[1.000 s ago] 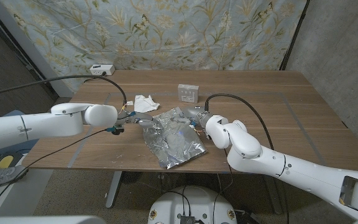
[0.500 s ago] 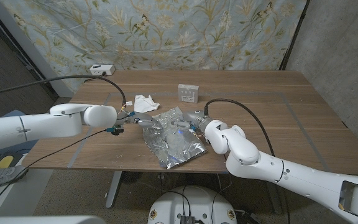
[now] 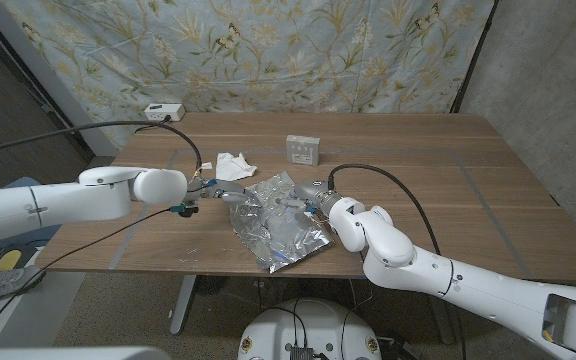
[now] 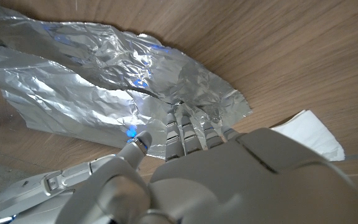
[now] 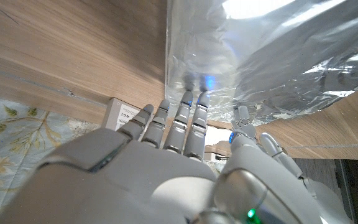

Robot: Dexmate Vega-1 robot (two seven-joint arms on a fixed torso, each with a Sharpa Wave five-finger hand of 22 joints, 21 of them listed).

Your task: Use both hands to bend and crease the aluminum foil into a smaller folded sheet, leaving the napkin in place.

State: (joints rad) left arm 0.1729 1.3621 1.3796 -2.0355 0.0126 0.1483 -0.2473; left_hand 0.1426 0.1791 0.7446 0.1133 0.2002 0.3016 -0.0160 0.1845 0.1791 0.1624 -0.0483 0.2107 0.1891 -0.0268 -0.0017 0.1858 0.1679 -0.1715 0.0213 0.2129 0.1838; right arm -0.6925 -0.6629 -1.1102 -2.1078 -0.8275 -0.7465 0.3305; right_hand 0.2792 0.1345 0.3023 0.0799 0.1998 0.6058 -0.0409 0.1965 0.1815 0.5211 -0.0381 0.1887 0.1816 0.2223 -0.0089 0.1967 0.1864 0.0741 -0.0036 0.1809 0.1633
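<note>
the foil [image 3: 276, 222] lies crumpled on the counter [image 3: 468, 170] between the two hands, its long axis running from the far side, near the left hand, down toward the near edge, so it sits slantwise across the robot's front. the left hand [image 3: 220, 193] is at the foil's far left corner, and in the left wrist view its fingers [image 4: 188, 127] reach out straight, close together, with their tips on or just over the foil's edge; whether they pinch it or only press on it i cannot tell. the right hand [image 3: 313, 194] comes in at the foil's right edge, and the right wrist view shows its fingers [image 5: 185, 121] stretched toward the sheet, tips at the raised edge, with no clear grip visible (the thumb side is hard to read). both hands are about equally near, one on each side, which suits folding one side over the other. the napkin [image 3: 234, 163] sits just beyond the left hand, near the foil's far corner but seemingly apart from it. the forearm hides part of the right hand in the head view, and the foil's underside and any existing crease are hard to make out.
</note>
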